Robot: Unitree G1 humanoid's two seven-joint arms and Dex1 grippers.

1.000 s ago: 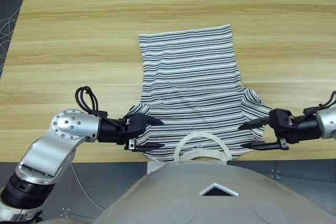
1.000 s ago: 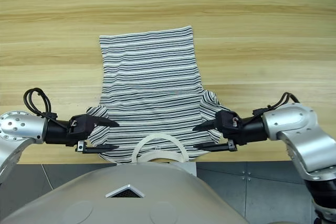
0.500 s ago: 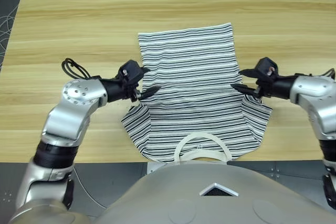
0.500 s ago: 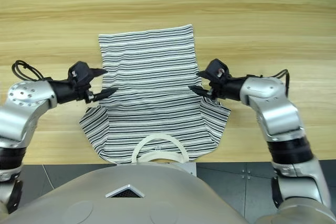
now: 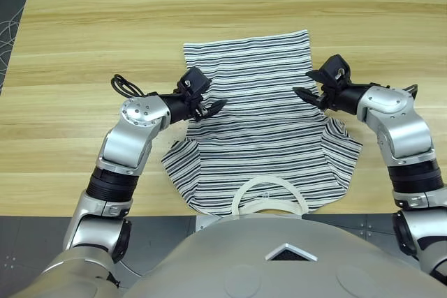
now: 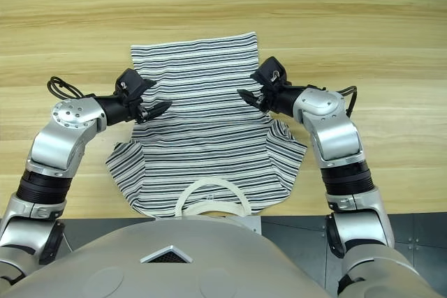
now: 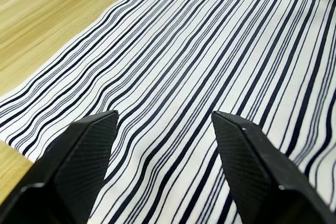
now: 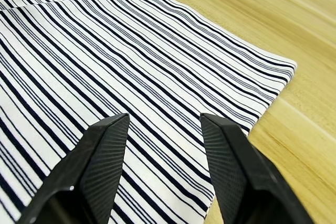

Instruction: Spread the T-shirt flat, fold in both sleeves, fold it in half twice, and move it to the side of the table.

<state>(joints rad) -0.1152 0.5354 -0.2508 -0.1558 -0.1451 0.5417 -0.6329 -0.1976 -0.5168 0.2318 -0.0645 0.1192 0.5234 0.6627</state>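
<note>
The black-and-white striped T-shirt (image 5: 258,116) lies on the wooden table (image 5: 105,26), hem far from me and white collar (image 5: 269,188) at the near edge. Both sleeves lie spread outward, one (image 5: 178,158) on the left and one (image 5: 343,146) on the right. My left gripper (image 5: 213,107) hovers open over the shirt's left side at mid-length. My right gripper (image 5: 302,93) hovers open over the shirt's right edge. In the left wrist view the gripper (image 7: 164,119) has only striped cloth under its spread fingers (image 7: 84,150). The right wrist view shows striped cloth and bare wood under its gripper (image 8: 164,118), near the hem corner (image 8: 286,66).
Bare wood surrounds the shirt on the far, left and right sides. The table's near edge (image 5: 84,214) meets a grey metal floor strip. Dark flooring (image 5: 10,26) lies beyond the table's left edge.
Both grippers have moved from the near sleeve corners farther up the table and inward over the shirt. The sleeves still lie spread outward.
</note>
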